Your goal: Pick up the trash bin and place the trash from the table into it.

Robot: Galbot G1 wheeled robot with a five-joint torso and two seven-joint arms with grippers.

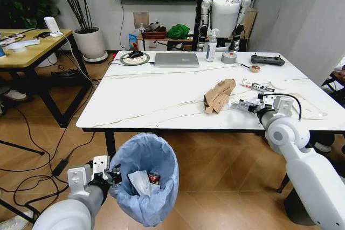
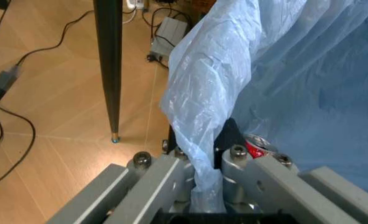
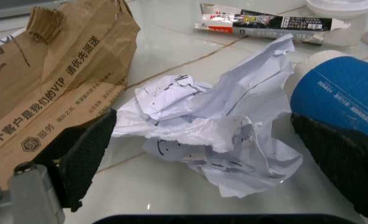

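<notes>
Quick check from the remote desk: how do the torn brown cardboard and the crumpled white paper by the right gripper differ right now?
The torn brown cardboard is stiff, fairly flat and printed with Chinese text; the crumpled white paper is balled up and bears black scribbles. The cardboard lies beside the open right gripper, outside its fingers; the paper sits between them. The cardboard is the larger piece. Both rest on the table.

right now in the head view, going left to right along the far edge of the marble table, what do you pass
mouse on a round pad → closed laptop → spray bottle → grey tape roll → black controller
</notes>
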